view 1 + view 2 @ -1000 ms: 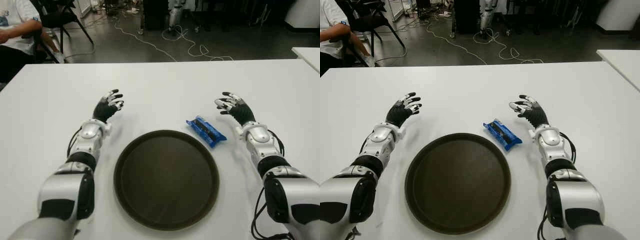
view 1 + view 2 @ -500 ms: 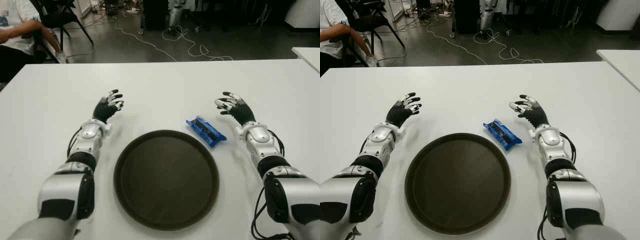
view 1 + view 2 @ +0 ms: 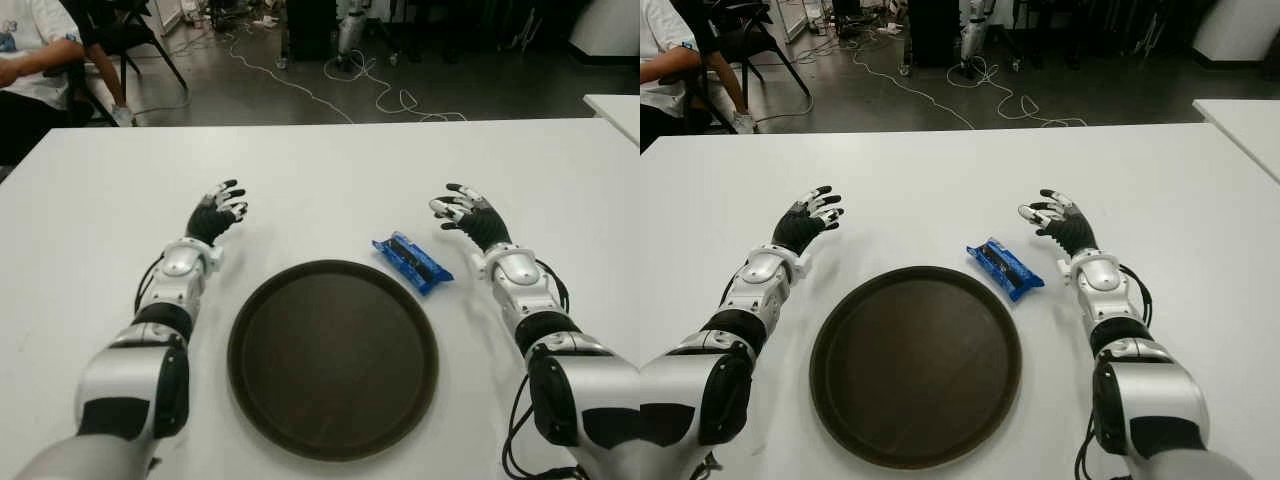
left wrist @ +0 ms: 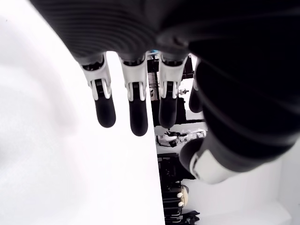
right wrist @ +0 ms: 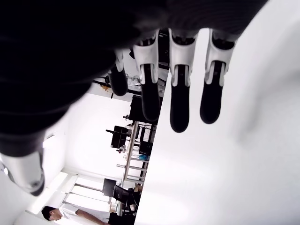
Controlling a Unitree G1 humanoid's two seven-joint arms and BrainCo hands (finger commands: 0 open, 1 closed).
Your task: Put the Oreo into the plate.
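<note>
A blue Oreo packet (image 3: 412,261) lies on the white table (image 3: 330,170), just off the far right rim of a round dark brown plate (image 3: 332,356). The plate holds nothing. My right hand (image 3: 465,214) shows to the right of the packet, a short gap away, fingers spread and holding nothing. My left hand (image 3: 217,211) shows beyond the plate's left side, also open and empty. Both wrist views show extended fingers (image 5: 179,93) over bare white table, with the room beyond.
A person sits on a chair (image 3: 40,60) past the table's far left corner. Cables (image 3: 340,85) trail over the dark floor behind the table. Another white table's corner (image 3: 615,105) shows at the far right.
</note>
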